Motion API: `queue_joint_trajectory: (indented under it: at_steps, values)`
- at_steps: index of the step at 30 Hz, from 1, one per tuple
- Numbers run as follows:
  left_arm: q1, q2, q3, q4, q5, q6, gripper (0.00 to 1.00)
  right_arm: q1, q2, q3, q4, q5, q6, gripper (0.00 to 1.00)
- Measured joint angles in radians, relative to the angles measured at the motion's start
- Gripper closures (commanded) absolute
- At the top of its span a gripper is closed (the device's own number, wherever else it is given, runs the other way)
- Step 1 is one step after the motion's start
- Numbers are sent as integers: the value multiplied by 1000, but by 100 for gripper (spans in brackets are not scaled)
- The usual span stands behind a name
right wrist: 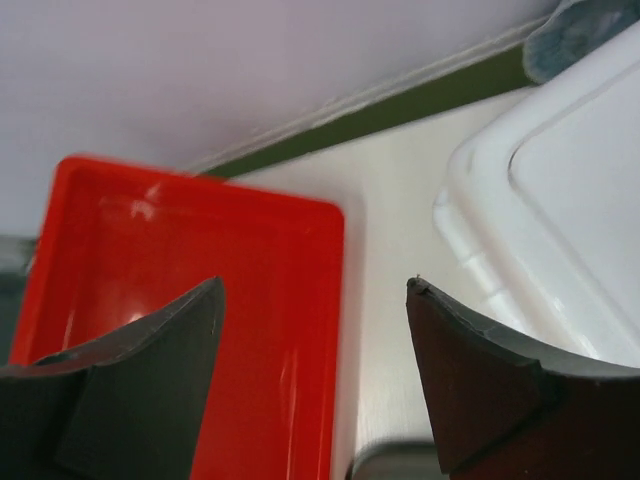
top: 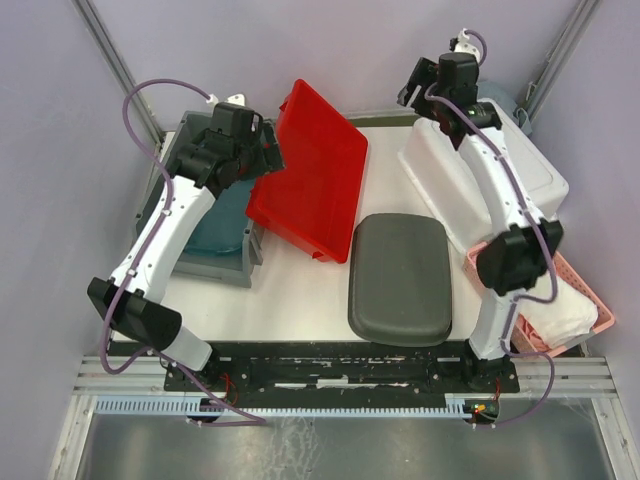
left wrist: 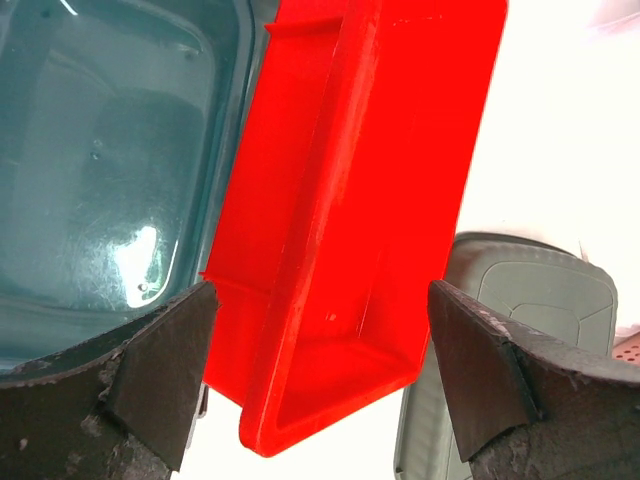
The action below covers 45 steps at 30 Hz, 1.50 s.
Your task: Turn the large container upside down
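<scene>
The large red container [top: 310, 185] stands tilted on the white table, its left long side raised against the grey bin [top: 215, 262] and its open side facing up and to the right. My left gripper [top: 272, 152] is open, above the raised left edge. In the left wrist view the red container [left wrist: 360, 200] lies between and below the spread fingers of the left gripper [left wrist: 320, 300], which do not touch it. My right gripper [top: 412, 88] is open and empty, high at the table's far side. The right wrist view shows the red container off to the left.
A teal tub [top: 220, 225] sits inside the grey bin at the left. A dark grey container [top: 402, 275] lies bottom up in the middle. A white container [top: 450, 175] lies bottom up at the right, and a pink basket [top: 585, 295] lies in front of it.
</scene>
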Motion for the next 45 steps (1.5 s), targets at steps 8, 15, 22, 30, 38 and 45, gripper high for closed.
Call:
queue_joint_trajectory:
  at_steps: [8,15,22,30,38,45]
  values:
    - [11,-2,36,-27,-92,37,14,183,-468,-480,-48,-90,-34,14]
    - [25,102,109,-25,-84,94,16,177,-516,-648,-211,-181,-3,12]
    - [111,149,137,-18,93,82,13,285,-389,-386,-255,-204,52,7]
    - [225,-11,-19,42,240,61,11,454,-97,-56,-288,-156,100,1]
    - [314,-81,-306,207,477,-22,12,444,26,76,-249,-249,235,1]
    - [388,-94,-466,401,664,-129,15,448,121,190,-167,-318,377,1]
